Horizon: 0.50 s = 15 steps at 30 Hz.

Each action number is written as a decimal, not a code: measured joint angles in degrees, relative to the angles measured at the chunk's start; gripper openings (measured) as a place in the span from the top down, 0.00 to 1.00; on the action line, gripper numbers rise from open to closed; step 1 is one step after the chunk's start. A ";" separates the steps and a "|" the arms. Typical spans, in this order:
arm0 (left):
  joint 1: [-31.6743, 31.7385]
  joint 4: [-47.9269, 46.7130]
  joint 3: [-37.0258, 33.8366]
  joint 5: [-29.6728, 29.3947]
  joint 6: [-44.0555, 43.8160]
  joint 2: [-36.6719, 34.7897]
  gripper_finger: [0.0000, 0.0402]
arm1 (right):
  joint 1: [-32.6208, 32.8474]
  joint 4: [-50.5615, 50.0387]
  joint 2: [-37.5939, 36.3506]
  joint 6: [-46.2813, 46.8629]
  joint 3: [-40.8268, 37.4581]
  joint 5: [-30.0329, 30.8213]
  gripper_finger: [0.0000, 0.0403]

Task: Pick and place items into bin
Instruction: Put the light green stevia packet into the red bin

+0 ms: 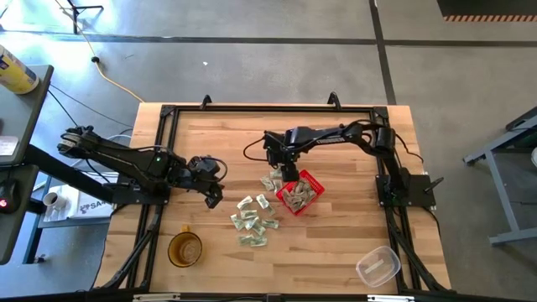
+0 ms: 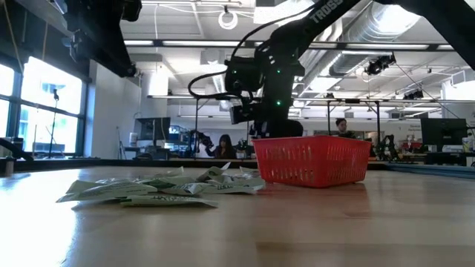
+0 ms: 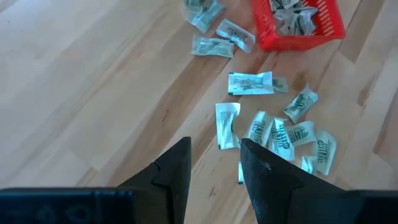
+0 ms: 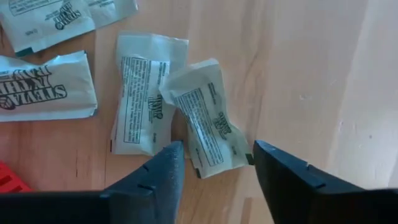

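Several pale green-and-white packets (image 1: 254, 223) lie flat on the wooden table, left of and nearer than the red basket (image 1: 300, 194). More packets lie inside the basket (image 3: 297, 23). My right gripper (image 1: 281, 173) hangs open just left of the basket's far corner. In its wrist view the gripper (image 4: 214, 155) has one finger on each side of the end of a crumpled packet (image 4: 206, 121), which overlaps a second packet (image 4: 142, 93). My left gripper (image 3: 214, 152) is open and empty, above the table left of the pile (image 3: 280, 132).
An amber cup (image 1: 185, 249) stands near the table's near-left part, and a clear plastic container (image 1: 377, 267) sits at the near-right corner. A black frame (image 1: 168, 113) borders the table. People (image 2: 223, 145) show in the room beyond.
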 joint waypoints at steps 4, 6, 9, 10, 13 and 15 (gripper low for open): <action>0.00 0.01 0.00 -0.02 0.00 0.00 0.57 | -0.68 -0.43 0.41 0.35 0.09 -0.63 0.68; 0.00 0.00 0.00 -0.02 -0.01 0.02 0.57 | -1.31 -1.52 0.45 1.54 0.14 -1.37 0.76; 0.00 0.01 0.00 -0.11 -0.02 0.02 0.57 | -2.55 -5.47 0.62 3.68 1.13 -3.17 0.90; 0.00 0.02 0.00 -0.35 -0.02 0.02 0.57 | -2.89 -6.51 0.62 4.36 1.37 -3.28 0.95; 0.02 0.18 0.00 -0.99 -0.03 0.02 0.57 | -3.35 -11.09 0.45 5.42 3.21 -3.02 0.97; 0.02 0.92 0.00 -1.14 -0.02 0.02 0.57 | -3.41 -13.97 -0.41 5.59 5.69 -3.39 0.95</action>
